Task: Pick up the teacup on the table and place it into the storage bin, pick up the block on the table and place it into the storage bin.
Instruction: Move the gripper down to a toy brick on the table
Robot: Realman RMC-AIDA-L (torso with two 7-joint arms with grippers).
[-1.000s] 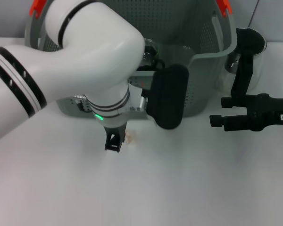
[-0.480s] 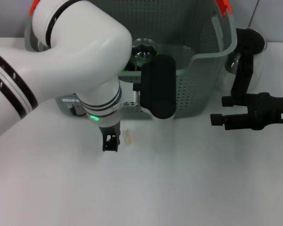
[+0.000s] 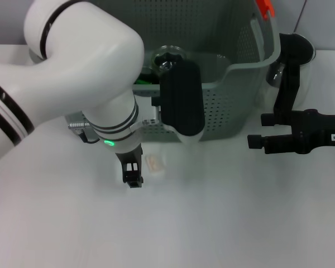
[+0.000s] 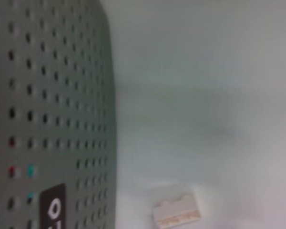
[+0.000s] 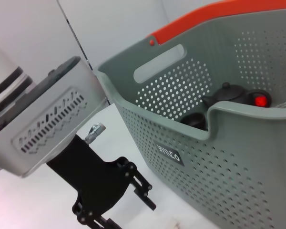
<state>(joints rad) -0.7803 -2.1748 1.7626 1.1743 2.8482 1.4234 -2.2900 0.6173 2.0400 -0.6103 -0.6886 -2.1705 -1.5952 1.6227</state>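
The bulky white left arm covers much of the large grey-green perforated plastic storage bin (image 3: 234,84), which stands at the far edge of the smooth white desk (image 3: 212,223); only its near wall, one orange-red corner tab and a slice of its inside show from above. Through that slice a dark, glossy rounded vessel (image 3: 168,60) sits inside the bin, half hidden by the arm, too obscured to name with certainty. From the right wrist camera the bin's dotted wall with its small black label is clear, and a dark teapot-like shape (image 5: 227,94) lies within, cut off by the rim.

The small pale rectangular block (image 3: 154,162) lies flat on the desk just in front of the bin's near wall, near the middle of the desk. It looks like light wood or plastic with faint ridges along one face; the left wrist view shows it blurred beside the perforated wall.

The left tool (image 3: 133,176), black and narrow, points down at the desk just beside the block, apart from it. Its fingers look partly open, around nothing, though the wrist housing hides their upper part; whether they are still moving I cannot tell.

The right tool (image 3: 257,142), a black angular bracket, hangs over the right side of the desk near the bin's corner; it is fully open.
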